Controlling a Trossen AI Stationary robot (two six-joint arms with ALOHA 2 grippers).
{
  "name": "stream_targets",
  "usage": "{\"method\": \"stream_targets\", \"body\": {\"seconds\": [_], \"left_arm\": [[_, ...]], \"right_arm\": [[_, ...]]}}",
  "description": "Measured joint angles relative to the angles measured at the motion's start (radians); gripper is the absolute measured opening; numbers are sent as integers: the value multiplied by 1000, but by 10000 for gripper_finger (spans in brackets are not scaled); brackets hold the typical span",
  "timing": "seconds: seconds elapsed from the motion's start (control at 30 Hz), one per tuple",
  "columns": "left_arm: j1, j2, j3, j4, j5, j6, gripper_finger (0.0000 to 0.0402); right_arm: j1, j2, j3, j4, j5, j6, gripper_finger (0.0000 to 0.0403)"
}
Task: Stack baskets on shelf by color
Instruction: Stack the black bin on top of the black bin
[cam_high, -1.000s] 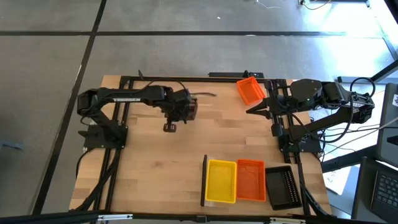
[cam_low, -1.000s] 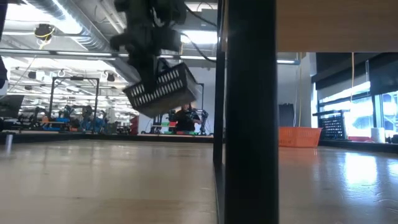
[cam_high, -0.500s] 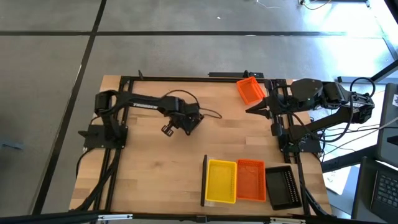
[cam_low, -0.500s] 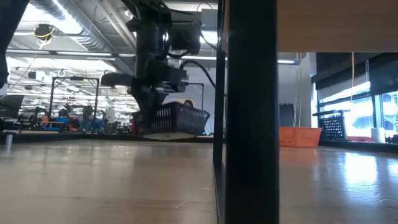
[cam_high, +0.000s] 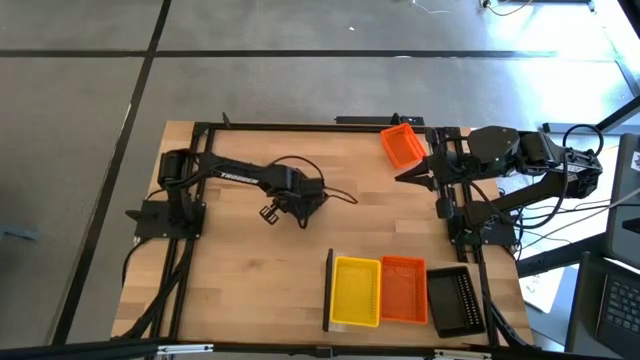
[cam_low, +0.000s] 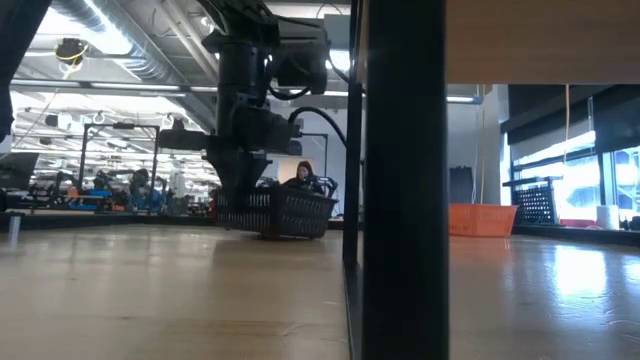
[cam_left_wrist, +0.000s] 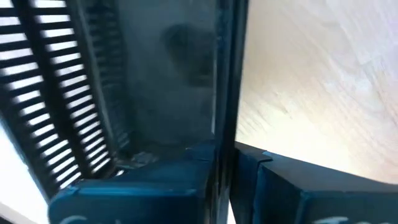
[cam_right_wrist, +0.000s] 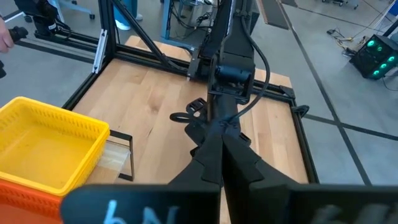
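Note:
My left gripper (cam_high: 285, 200) is over the middle of the table, shut on a black mesh basket (cam_low: 275, 211) that sits level at the tabletop under it. On the pale shelf (cam_high: 392, 325) at the near edge, past its dark upright end piece (cam_high: 328, 290), stand a yellow basket (cam_high: 355, 290), an orange basket (cam_high: 403, 290) and a black basket (cam_high: 455, 300) side by side. Another orange basket (cam_high: 403, 147) rests on its base at the far edge. My right gripper (cam_high: 403, 178) waits shut at the far right, just near of it. My left gripper holds the black basket by one side wall at its rim (cam_left_wrist: 225, 118), with one finger (cam_left_wrist: 137, 186) inside the basket and the other finger (cam_left_wrist: 311, 193) outside. The fingers come from above, pointing down. The basket is level with its base at the tabletop (cam_low: 270, 234).
The shelf's dark end piece (cam_low: 400, 180) fills the middle of the low view. Bare wood (cam_high: 240, 270) lies between the left gripper and the near edge. Black frame rails (cam_high: 190, 170) run along both sides of the table.
My left gripper has come down and a little toward the near edge, still shut on the black basket. The basket hung tilted well above the table a second ago; it has levelled out and now sits at the tabletop.

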Motion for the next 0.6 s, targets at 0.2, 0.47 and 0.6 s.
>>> {"method": "stream_targets", "body": {"seconds": [0.2,0.47,0.6], "left_arm": [[-11,0,0,9,-1,-11,44],[-30,-7,10,-6,-91,-136,47],[-39,-30,57,-76,-66,-144,50]], "right_arm": [[0,0,0,0,0,0,0],[0,0,0,-1,0,26,0],[0,0,0,-1,0,25,0]]}}
